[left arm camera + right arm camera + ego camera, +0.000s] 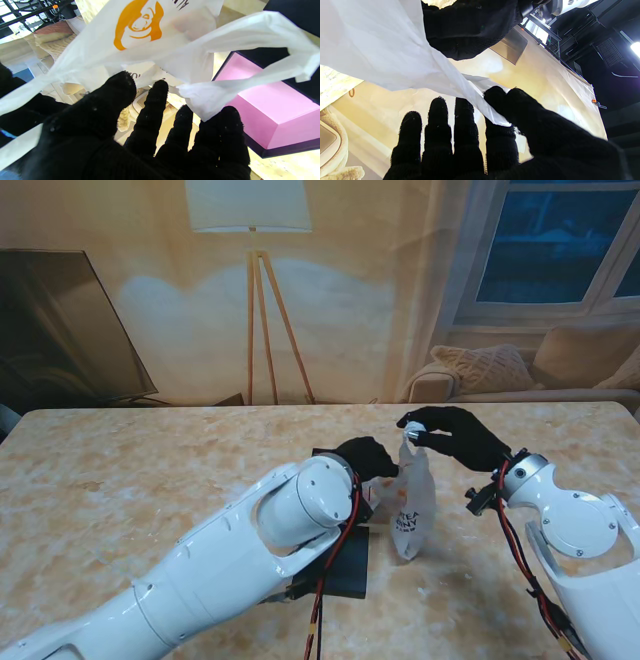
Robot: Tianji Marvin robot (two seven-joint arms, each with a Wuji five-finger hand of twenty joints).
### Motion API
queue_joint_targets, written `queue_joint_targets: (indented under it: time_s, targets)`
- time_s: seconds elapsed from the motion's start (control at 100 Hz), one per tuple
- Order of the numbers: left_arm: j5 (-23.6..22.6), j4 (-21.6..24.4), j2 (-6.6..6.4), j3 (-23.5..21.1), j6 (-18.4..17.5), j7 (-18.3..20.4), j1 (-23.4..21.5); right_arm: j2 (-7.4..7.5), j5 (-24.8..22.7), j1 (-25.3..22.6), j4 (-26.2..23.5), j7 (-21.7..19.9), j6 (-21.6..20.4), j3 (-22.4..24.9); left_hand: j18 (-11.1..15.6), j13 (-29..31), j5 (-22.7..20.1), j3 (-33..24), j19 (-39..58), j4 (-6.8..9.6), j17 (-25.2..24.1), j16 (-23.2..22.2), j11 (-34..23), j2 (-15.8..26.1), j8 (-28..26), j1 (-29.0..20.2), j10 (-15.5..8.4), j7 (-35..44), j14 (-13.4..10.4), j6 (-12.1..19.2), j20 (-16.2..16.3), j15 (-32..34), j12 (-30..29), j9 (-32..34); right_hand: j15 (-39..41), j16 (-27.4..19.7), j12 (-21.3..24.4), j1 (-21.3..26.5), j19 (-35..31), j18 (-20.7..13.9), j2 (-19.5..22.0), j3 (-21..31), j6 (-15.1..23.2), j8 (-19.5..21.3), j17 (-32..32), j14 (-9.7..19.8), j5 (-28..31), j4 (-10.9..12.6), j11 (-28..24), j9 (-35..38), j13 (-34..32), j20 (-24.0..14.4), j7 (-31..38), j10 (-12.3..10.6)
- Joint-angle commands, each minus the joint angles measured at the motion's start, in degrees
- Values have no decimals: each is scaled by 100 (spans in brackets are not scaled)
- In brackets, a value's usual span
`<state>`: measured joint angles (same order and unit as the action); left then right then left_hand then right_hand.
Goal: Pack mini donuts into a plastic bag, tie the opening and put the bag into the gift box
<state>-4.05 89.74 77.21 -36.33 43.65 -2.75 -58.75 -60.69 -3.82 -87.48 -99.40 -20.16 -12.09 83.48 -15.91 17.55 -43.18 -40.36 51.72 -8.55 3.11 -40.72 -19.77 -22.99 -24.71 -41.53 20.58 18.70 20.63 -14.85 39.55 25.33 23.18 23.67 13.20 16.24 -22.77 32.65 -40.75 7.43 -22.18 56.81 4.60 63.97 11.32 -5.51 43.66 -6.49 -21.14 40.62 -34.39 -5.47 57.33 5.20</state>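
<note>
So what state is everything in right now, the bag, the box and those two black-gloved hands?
Plastic bag: hanging upright above the table, opening not yet tied, loose handle strips free.
Gift box: open, pink inside showing, nothing visible in it.
Right hand: shut on the plastic bag, pinching one top strip between thumb and forefinger.
Left hand: beside the bag; open, not gripping a strip.

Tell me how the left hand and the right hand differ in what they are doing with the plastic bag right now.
The right hand pinches a strip of the plastic bag between thumb and forefinger at its top; the left hand sits lower beside the bag, one loose bag strip ending at its fingertips. The right hand's other fingers stand straight and apart; two of the left hand's fingers lie close together, the others apart. Both wear black gloves and touch the bag.
</note>
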Motion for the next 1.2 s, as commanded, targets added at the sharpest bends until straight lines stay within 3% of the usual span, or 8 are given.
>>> queue_joint_targets:
  time_s: [0.0,0.24,0.34,0.55,0.75,0.98,1.11,1.19]
  targets:
    - [-162,118,-120,-36,-97,192,1,-49,-16,-60,-42,-62,15,0,115,57,102,203,129,142,6,-124,-33,181,-55,-57,59,135,104,43,-50,147,43,-49,30,-23,-37,383,-39,-206,231,705,610,-30,-1,182,95,359,-73,48,-70,-30,186,-185]
    - [-592,362,-475,-157,-484,610,-11,-53,-33,-69,-59,-45,52,23,-1,396,268,425,458,181,196,-372,-8,276,24,-86,75,6,92,214,125,499,77,39,49,-9,-53,378,-56,-192,230,700,617,-23,12,176,92,368,-88,63,-90,-44,186,-183]
    - [-672,458,-595,-249,-610,762,-59,-54,-42,-73,-61,-39,72,27,-17,595,462,531,668,196,302,-699,-78,318,38,-104,64,-36,83,616,288,865,193,143,59,-2,-58,378,-62,-184,234,701,612,-22,13,168,93,368,-94,65,-103,-49,187,-184]
    - [-1027,645,-1085,-519,-1382,1645,-212,-57,-50,-89,-61,-29,90,42,-75,1337,704,740,1298,226,776,-1541,-527,404,176,-162,-35,-69,-40,1166,738,1761,857,730,77,16,-72,378,-83,-174,234,702,614,-22,22,152,93,369,-109,77,-105,-62,187,-170]
    - [-1384,774,-1433,-905,-2331,2342,-550,-57,-55,-90,-54,-25,82,51,10,1953,870,816,1944,278,1234,-2081,-1088,440,299,-385,-234,-151,-310,1455,1153,2440,1598,1161,93,31,-83,376,-107,-145,242,695,620,-15,28,157,89,369,-120,84,-117,-76,189,-164]
    - [-1298,809,-1710,-1177,-3259,3136,-832,-60,-70,-91,-37,-8,83,51,337,2801,1133,601,3067,300,2021,-2749,-2226,329,399,-543,-585,-173,-923,1683,1641,3703,2797,1640,171,89,-126,376,-171,-90,259,675,615,11,32,136,74,380,-181,111,-159,-111,202,-147]
    - [-1087,827,-1805,-1245,-3581,3480,-900,-64,-65,-91,-35,1,100,45,457,3114,1220,618,3463,20,2329,-2773,-2442,33,414,-833,-747,-139,-1107,1760,1617,4124,3795,2001,231,139,-154,371,-213,-27,264,671,620,13,28,106,67,382,-215,110,-177,-134,200,-113]
    - [-854,839,-1838,-1260,-3693,3649,-922,-63,-69,-92,-32,-1,106,46,476,3241,1229,623,3612,-52,2452,-2790,-2505,-106,402,-1015,-812,-105,-1158,1798,1627,4271,3980,2167,279,178,-174,371,-257,12,258,676,608,13,22,103,65,383,-240,114,-189,-157,204,-90]
